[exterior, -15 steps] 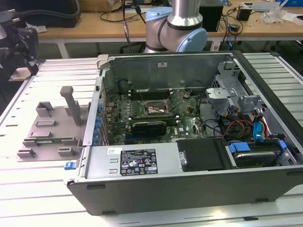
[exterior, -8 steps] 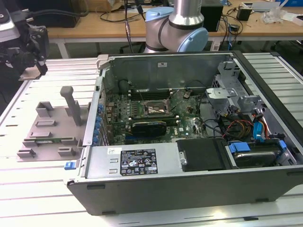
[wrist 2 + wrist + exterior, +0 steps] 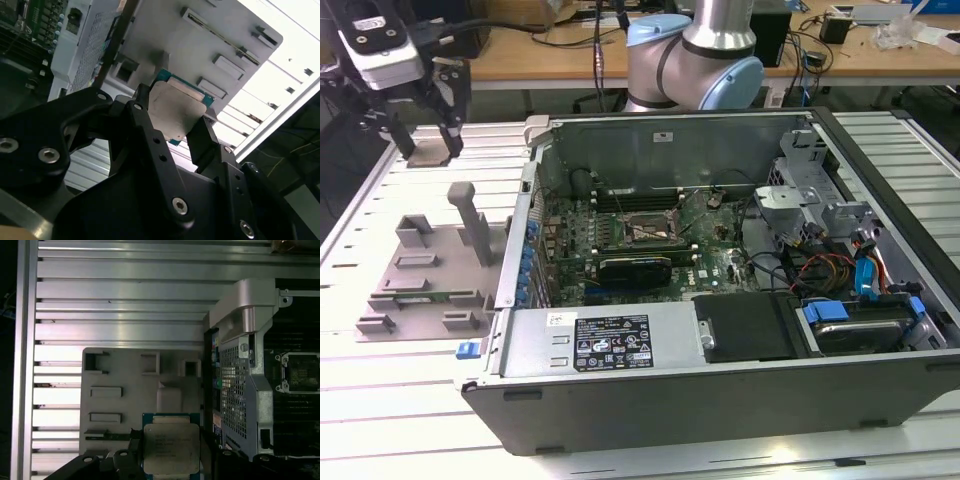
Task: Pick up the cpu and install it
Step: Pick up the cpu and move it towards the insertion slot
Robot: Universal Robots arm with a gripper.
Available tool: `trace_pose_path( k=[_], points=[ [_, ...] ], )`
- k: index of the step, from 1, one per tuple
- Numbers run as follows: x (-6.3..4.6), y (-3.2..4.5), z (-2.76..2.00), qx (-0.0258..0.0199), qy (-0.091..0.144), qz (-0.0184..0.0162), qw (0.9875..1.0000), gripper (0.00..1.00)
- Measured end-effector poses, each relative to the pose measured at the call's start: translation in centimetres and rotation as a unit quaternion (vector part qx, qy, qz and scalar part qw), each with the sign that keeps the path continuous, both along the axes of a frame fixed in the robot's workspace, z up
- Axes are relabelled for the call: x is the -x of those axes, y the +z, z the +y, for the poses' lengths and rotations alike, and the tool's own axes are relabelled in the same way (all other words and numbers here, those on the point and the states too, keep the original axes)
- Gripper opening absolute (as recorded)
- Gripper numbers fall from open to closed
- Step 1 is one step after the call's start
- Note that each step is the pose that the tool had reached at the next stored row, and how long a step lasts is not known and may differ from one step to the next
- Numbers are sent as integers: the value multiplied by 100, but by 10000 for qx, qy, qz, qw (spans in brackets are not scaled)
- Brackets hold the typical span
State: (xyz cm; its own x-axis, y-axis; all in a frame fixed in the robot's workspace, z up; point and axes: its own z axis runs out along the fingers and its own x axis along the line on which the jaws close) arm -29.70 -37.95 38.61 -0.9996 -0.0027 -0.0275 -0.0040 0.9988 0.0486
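Pincer (image 3: 174, 127) clamped on cpu (image 3: 176, 107) by two opposite edges, metal lid up. Cpu is held over the grey tray (image 3: 210, 35), clear of it. The open computer case (image 3: 720, 300) beside the tray holds the board with socket (image 3: 642, 230). Black fingers (image 3: 145, 125) hide the cpu's sides. In the first wrist view its near edge is cut off.

Matt, dull-silver metal lid on cpu (image 3: 171, 447); gripper (image 3: 172, 117) black, matt; tray (image 3: 445, 272) grey matt plastic; table (image 3: 125, 290) ribbed alu., semi-gloss; case (image 3: 670, 150) bare sheet metal, satin.
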Motion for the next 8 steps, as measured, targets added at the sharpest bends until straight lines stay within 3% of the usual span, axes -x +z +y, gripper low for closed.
trace_pose_path(
  k=[8],
  points=[
    [-413,0,0,0,0,0,10000,55]
  ],
)
